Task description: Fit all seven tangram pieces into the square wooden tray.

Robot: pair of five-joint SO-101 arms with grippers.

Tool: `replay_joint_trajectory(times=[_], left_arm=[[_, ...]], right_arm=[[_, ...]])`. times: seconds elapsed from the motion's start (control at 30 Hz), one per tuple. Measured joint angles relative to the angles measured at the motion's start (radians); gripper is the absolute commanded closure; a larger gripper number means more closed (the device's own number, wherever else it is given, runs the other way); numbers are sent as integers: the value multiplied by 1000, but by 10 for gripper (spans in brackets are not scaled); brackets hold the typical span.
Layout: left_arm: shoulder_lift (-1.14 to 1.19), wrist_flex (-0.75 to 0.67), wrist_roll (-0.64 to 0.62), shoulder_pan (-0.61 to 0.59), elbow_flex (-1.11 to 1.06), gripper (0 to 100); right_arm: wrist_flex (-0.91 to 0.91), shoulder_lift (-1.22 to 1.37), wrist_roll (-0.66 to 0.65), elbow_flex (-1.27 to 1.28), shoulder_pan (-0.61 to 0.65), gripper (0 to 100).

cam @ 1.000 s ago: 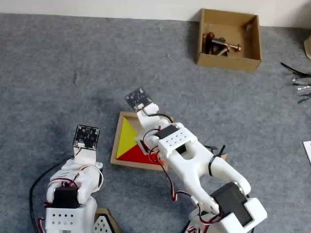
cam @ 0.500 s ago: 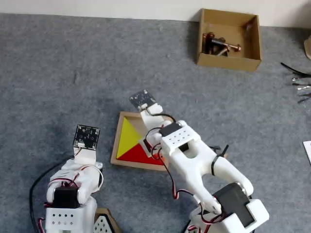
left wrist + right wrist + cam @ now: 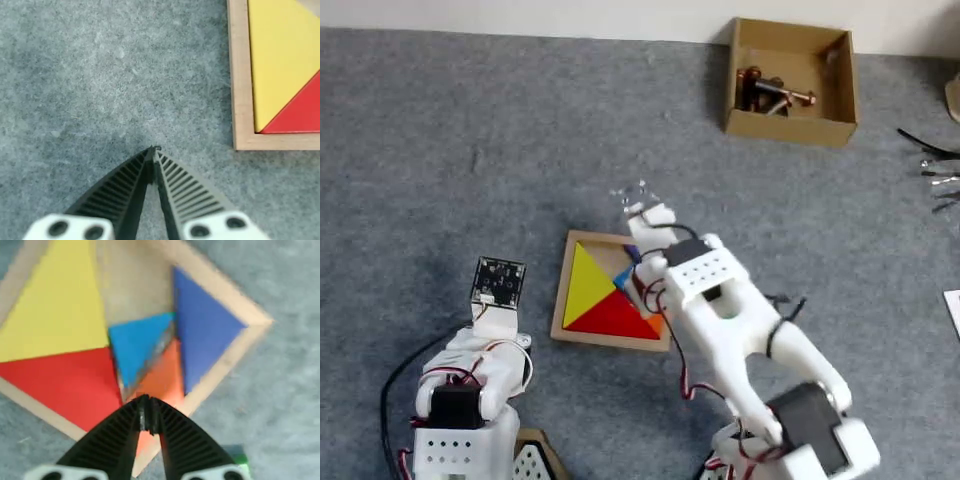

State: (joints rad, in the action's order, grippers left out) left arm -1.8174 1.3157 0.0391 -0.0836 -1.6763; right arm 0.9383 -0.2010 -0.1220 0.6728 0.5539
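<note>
Wooden tray (image 3: 560, 300) is lying mid-surface, partly filled. Right pincer (image 3: 148, 412), shut and empty, is hovering above it, near the light-blue triangle (image 3: 135, 342). That piece seems to be sitting unevenly against the orange piece (image 3: 162, 377), so pressing it gently flat looks advisable. Left pincer (image 3: 152, 150), shut and empty, is resting left of the tray.

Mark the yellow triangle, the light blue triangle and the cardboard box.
yellow triangle (image 3: 587, 285), high view, middle of its top face.
light blue triangle (image 3: 134, 342), right wrist view, middle of its top face.
cardboard box (image 3: 788, 128), high view, its near outer wall.
</note>
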Motion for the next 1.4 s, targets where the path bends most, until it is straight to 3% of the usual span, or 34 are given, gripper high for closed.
replay_joint_trajectory(times=[0.3,0.47,0.53,0.7,0.87,1.27,1.4], left_arm=[[0,0,0,0,0,995],[0,0,0,0,0,995],[0,0,0,0,0,995],[0,0,0,0,0,995],[0,0,0,0,0,995],[0,0,0,0,0,995],[0,0,0,0,0,995]], right_arm=[[117,-195,-12,-25,-15,992],[186,-195,-201,-20,-126,984],[227,-195,-262,6,-160,933],[315,-203,-397,68,-166,776],[362,-210,-542,121,-170,753],[361,-213,-634,199,-172,749],[242,-213,-634,259,-201,749]])
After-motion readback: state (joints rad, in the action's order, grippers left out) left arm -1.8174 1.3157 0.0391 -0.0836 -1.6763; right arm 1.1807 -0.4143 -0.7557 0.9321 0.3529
